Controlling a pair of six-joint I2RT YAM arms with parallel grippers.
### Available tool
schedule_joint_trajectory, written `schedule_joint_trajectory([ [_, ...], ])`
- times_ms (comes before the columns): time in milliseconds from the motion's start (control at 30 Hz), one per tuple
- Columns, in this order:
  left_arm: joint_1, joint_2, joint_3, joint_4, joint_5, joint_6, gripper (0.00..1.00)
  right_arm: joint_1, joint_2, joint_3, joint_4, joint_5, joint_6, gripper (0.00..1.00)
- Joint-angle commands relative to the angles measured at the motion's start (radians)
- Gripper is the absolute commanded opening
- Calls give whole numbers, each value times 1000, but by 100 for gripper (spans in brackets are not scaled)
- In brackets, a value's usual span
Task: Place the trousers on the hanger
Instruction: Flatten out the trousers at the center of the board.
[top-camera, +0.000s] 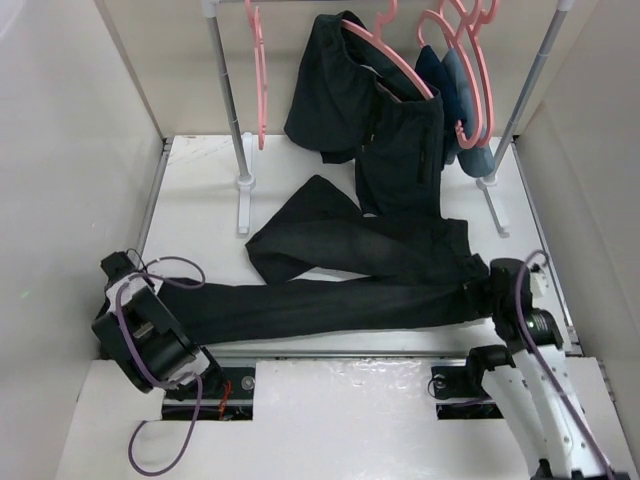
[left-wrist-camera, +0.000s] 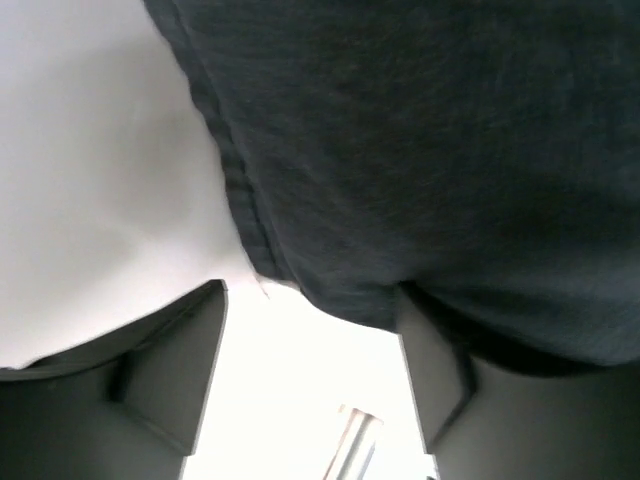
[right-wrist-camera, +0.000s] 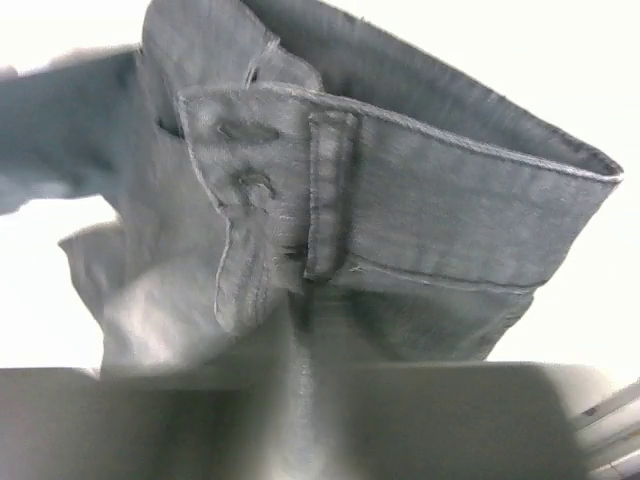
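Note:
The black trousers (top-camera: 340, 300) lie spread across the table, one leg straight along the front and the other folded back. My right gripper (top-camera: 487, 290) is shut on their waistband (right-wrist-camera: 400, 200) at the right end, beside a belt loop; the cloth is pinched between its fingers (right-wrist-camera: 300, 370). At the left end, my left gripper (top-camera: 185, 312) is open at the leg's hem. In the left wrist view the hem (left-wrist-camera: 250, 230) reaches the fingertips, with white table showing across the gap (left-wrist-camera: 312, 300). An empty pink hanger (top-camera: 258, 70) hangs on the rail at the back left.
A shorter dark garment (top-camera: 340, 80) hangs on another pink hanger (top-camera: 390, 50). Navy clothes (top-camera: 455, 85) hang on several pink hangers at the right. The rack's posts (top-camera: 243, 185) (top-camera: 495, 190) stand on the table. White walls enclose both sides.

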Motion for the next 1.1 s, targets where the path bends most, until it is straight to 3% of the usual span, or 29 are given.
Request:
schedule_joint_trajectory([
  [0, 16, -93, 146, -217, 239, 37, 70, -25, -87, 65, -133, 224, 107, 37],
  [33, 16, -109, 204, -340, 311, 37, 74, -25, -77, 88, -133, 244, 75, 55],
  [100, 3, -147, 361, -445, 460, 51, 82, -25, 21, 174, -133, 277, -15, 76],
  [133, -13, -158, 402, -510, 590, 51, 83, -25, 66, 204, -133, 301, -47, 92],
  [200, -100, -201, 454, -527, 694, 40, 86, -25, 194, 289, -113, 313, -130, 100],
  [333, -298, -216, 497, -492, 814, -74, 89, -34, 397, 378, 73, 187, -389, 100],
  [400, -402, -175, 509, -415, 724, -192, 89, -45, 494, 444, 102, 102, -439, 100],
  [433, -529, -134, 509, -392, 663, -281, 89, -45, 587, 467, 111, 88, -463, 100],
  [500, -658, -100, 493, -350, 524, -335, 89, -57, 663, 510, 125, 74, -472, 100],
  [567, -802, -81, 453, -314, 505, -375, 89, -77, 733, 510, 185, 51, -473, 100],
  [667, -921, -55, 419, -228, 496, -443, 93, -108, 817, 499, 290, -16, -488, 100],
  [833, -1018, 37, 410, -132, 596, -475, 97, -117, 1040, 600, 314, -61, -539, 100],
  [933, -1053, 132, 410, -79, 576, -484, 97, -117, 1161, 654, 323, -79, -548, 100],
  [1000, -1067, 217, 410, -38, 549, -475, 94, -127, 1226, 677, 335, -98, -548, 100],
  [1067, -1078, 274, 439, -38, 524, -475, 83, -127, 1260, 686, 345, -107, -548, 96],
])
